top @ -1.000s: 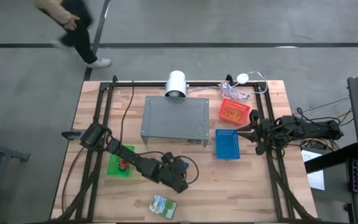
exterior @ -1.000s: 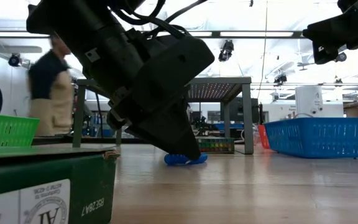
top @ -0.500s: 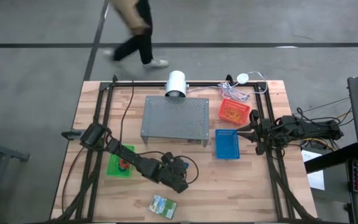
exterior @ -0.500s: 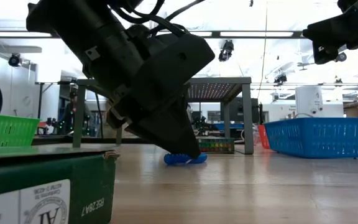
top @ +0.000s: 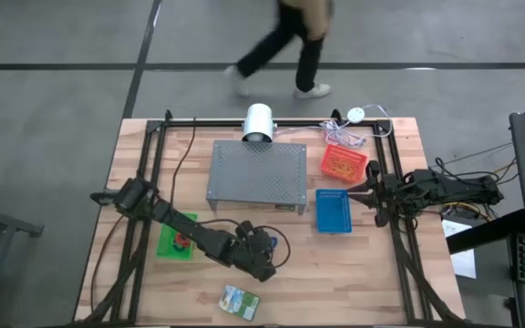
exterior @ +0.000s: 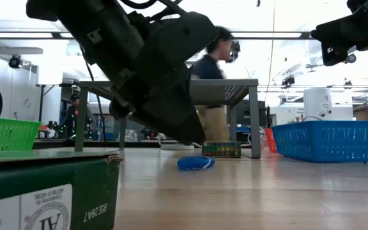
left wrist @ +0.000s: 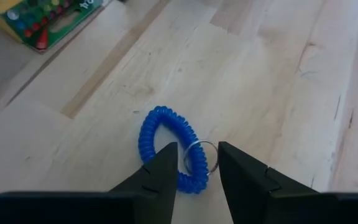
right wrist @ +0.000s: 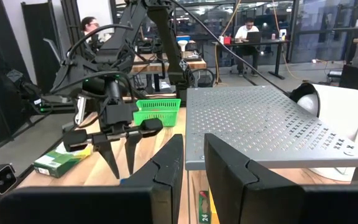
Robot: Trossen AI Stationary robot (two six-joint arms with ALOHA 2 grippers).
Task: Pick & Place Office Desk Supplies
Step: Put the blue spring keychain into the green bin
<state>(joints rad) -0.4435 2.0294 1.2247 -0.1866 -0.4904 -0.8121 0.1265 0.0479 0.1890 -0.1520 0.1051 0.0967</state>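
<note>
Left tool (left wrist: 196, 163) lifted, spread above blue coil band (left wrist: 169, 148); red basket (top: 344, 162) holds orange bands.

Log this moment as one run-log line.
left end effector: open, above blue coil band, not gripping | right end effector: idle beside blue basket | crayon box: on table

A grey perforated stand (top: 256, 172) sits mid-table near the far edge. Red (top: 344, 162) and blue (top: 334, 210) baskets lie toward the right edge, a green basket (top: 177, 236) toward the left. A person (top: 285, 46) walks beyond the far edge.
</note>
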